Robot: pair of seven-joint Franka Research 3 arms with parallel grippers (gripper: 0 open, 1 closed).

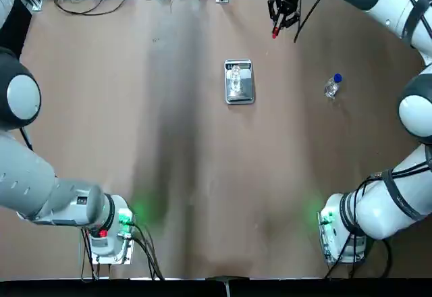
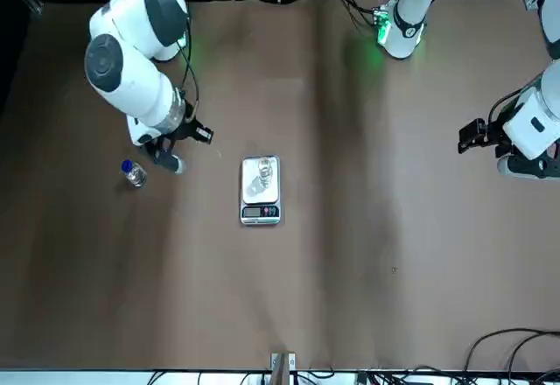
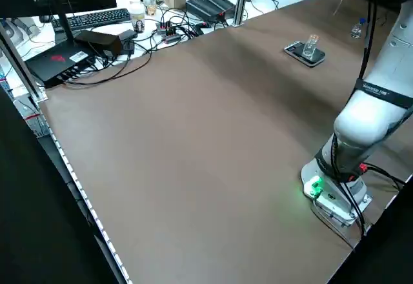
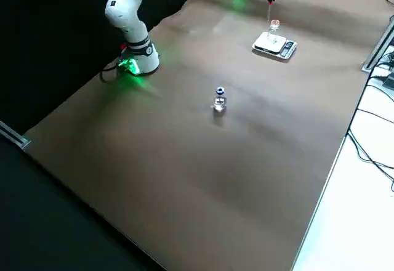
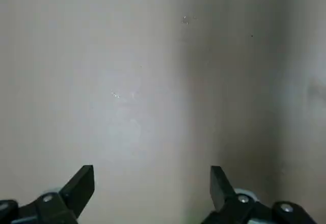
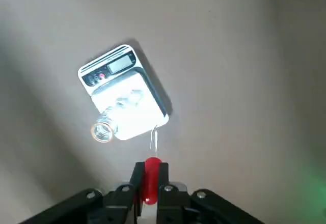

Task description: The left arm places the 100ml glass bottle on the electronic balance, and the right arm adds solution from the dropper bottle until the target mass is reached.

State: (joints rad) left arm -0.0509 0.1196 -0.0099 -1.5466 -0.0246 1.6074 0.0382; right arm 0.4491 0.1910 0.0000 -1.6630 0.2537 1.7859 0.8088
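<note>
Glass bottle: we see the small, clear, colourless glass bottle (image 4: 274, 28) upright on the balance pan, its mouth open.
Handling: we judge it light, rigid, smooth and breakable; any regrasp belongs on the side walls, with gentle pressure, clear of the rim.
Balance: the flat silver-grey electronic balance (image 1: 239, 98) lies beneath it on the brown desk (image 1: 202, 209); we cannot read its display.
Right end effector (image 6: 151, 165): above the desk on the balance's right, clamped on the red rubber bulb (image 6: 151, 186) of the thin clear dropper (image 6: 154, 140).
Dropper bottle: the small clear bottle with a blue collar (image 4: 220, 101) stands apart, right of the balance.
Left end effector (image 5: 153, 169): idle at the left, fingers apart, nothing between them.
Next: we judge that the dropper tip must centre over the mouth without knocking the glass, then release drops slowly.
</note>
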